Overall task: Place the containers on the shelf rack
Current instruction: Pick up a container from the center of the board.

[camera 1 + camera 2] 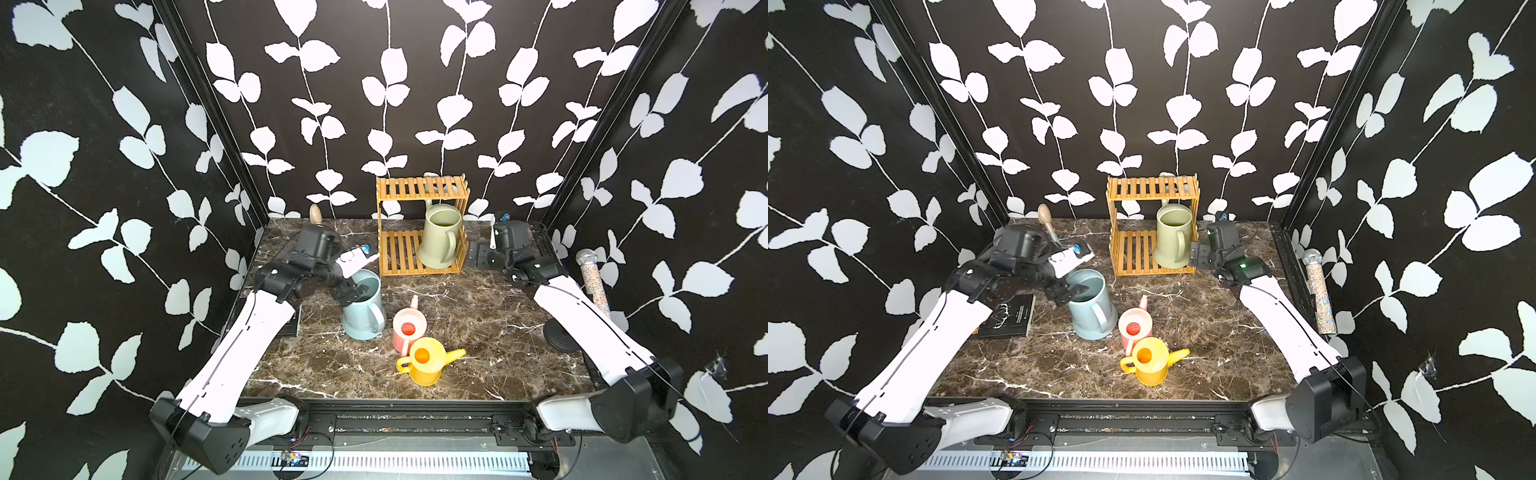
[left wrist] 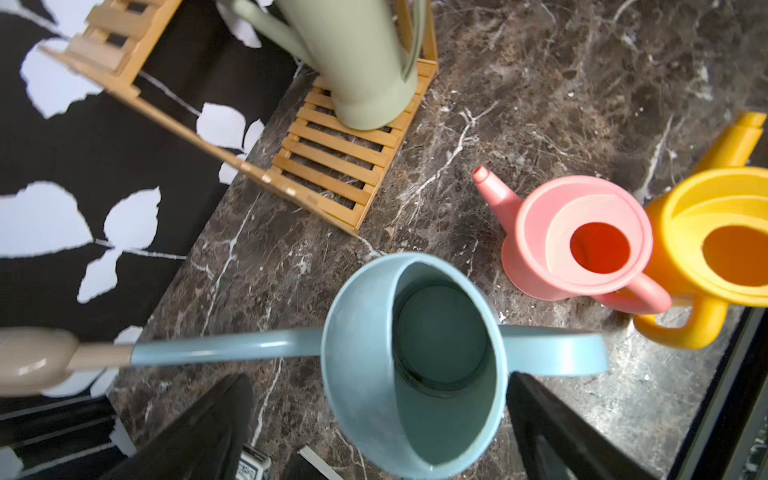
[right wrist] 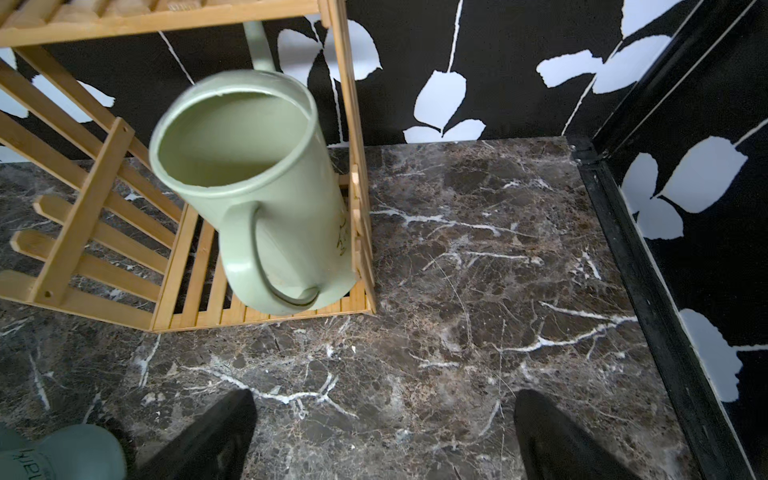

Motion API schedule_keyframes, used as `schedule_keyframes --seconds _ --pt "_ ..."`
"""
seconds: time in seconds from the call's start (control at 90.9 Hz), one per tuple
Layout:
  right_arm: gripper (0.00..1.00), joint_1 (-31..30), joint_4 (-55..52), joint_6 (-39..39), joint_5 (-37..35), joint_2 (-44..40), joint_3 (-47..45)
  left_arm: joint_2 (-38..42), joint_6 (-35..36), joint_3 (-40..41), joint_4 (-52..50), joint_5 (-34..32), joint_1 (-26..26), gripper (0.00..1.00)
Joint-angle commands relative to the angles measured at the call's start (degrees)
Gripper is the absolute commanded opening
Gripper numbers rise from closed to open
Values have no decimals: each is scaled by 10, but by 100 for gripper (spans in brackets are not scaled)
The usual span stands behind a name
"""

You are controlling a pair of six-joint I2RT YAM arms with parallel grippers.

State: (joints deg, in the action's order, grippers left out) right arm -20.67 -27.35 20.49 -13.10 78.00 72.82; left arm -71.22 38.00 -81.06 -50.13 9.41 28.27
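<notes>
Left claw (image 2: 378, 380): we are seeing it standing wide open over the blue can (image 2: 365, 332), one finger falling on each side of the can's mouth. It is clamping nothing, and we cannot tell whether a finger is touching the rim.
Right claw (image 3: 384, 399): we are seeing it hanging wide open over bare table (image 3: 478, 249), holding nothing, just beside the right-hand end of the rack (image 3: 166, 23).
Green can (image 3: 266, 199): it is standing on the rack's lower shelf at the right-hand end, its handle facing the front and its spout running up toward the back. Nothing is gripping it.
Blue can, in both top views: it is standing upright on the table, off the rack, near the rack's front left corner.
Pink can (image 1: 409, 328) and yellow can (image 1: 426, 365): they are standing upright on the table close together, pink nearer the rack, yellow nearer the front edge. We cannot tell whether they are touching.
Microphone (image 1: 594, 282): it is lying along the right wall, well apart from the cans.
</notes>
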Motion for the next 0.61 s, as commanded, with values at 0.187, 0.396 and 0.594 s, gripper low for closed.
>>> schedule_keyframes --seconds 0.187,0.396,0.594 --pt "99 26 9 8 -2 -35 -39 -61 44 -52 0 -87 138 98" --pt "99 53 82 -54 -10 -88 -128 -87 77 -31 18 -148 185 98" --pt "99 74 142 -114 -22 -154 -219 -90 114 -14 9 -172 200 98"
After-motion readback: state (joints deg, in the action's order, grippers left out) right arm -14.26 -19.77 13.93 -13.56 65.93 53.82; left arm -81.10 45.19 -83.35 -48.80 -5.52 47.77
